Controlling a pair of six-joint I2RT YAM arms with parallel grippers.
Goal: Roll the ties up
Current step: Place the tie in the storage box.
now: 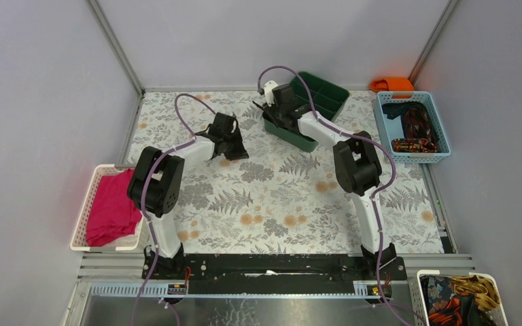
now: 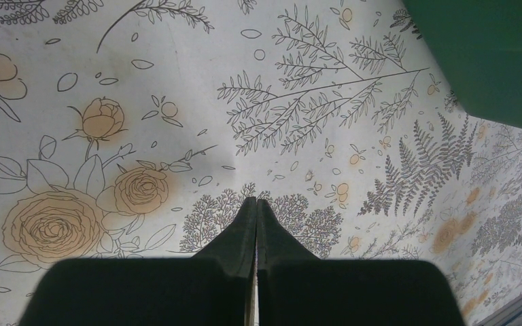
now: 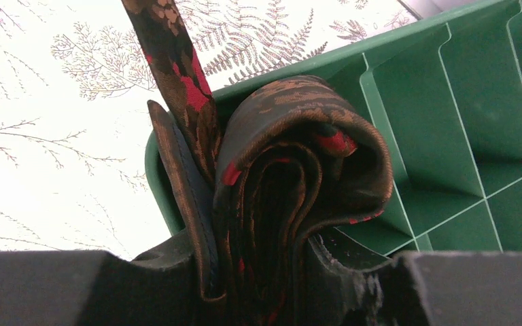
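My right gripper (image 3: pixel 258 255) is shut on a rolled tie (image 3: pixel 299 156), dark red-black with orange-tan pattern. It holds the roll over the near-left corner compartment of the green divided tray (image 3: pixel 462 102). The tie's loose tail (image 3: pixel 170 54) hangs out past the tray's rim over the tablecloth. In the top view the right gripper (image 1: pixel 267 113) is at the left end of the green tray (image 1: pixel 326 95). My left gripper (image 2: pixel 255 204) is shut and empty, low over the floral tablecloth, left of the tray (image 2: pixel 489 54); it also shows in the top view (image 1: pixel 236 149). More ties lie in a blue basket (image 1: pixel 440 122).
A bright orange cloth (image 1: pixel 392 84) lies behind the blue basket. A white basket (image 1: pixel 85 210) with a magenta cloth (image 1: pixel 112 207) stands at the left edge. Another white basket (image 1: pixel 496 288) of patterned ties sits at the bottom right. Grey walls enclose the table.
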